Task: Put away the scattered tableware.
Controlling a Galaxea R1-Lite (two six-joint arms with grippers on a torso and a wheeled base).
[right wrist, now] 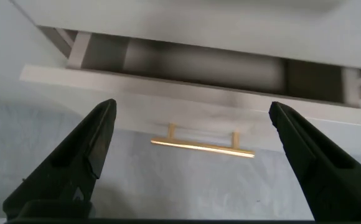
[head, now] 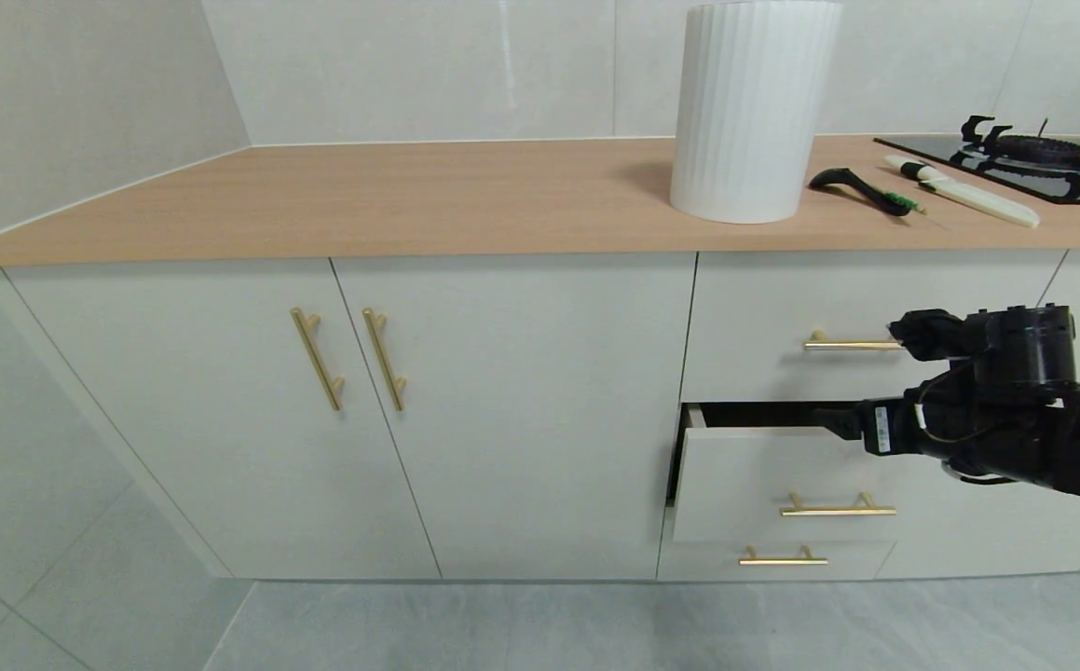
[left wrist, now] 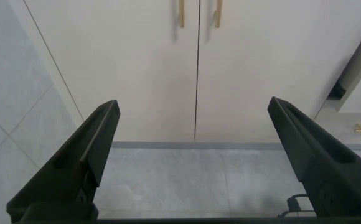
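Tableware is not yet put away: a black-handled utensil (head: 861,189) and a white knife (head: 963,191) lie side by side on the countertop (head: 409,196), above the drawer (head: 754,466) and a little to its right. What looks done is the preparation. The drawer is pulled partway out, with a dark gap showing over its front panel, though I cannot tell what it holds inside. What is left, by my judgement, is nearly everything: each piece has to be picked up, carried down to the drawer and laid in, and the drawer pushed shut. The right claw (head: 866,377) hangs just in front of the drawer at the level of its open top edge, with its fingers spread apart and nothing between them. In the right wrist view it (right wrist: 191,109) looks down over the drawer's gold handle (right wrist: 202,146). Both pieces of tableware sit well above that claw and apart from it, so neither is within its grasp. The left claw (left wrist: 193,104) is also spread wide and empty, and it sits to the left of the drawer, low before the cabinet doors (left wrist: 199,56).
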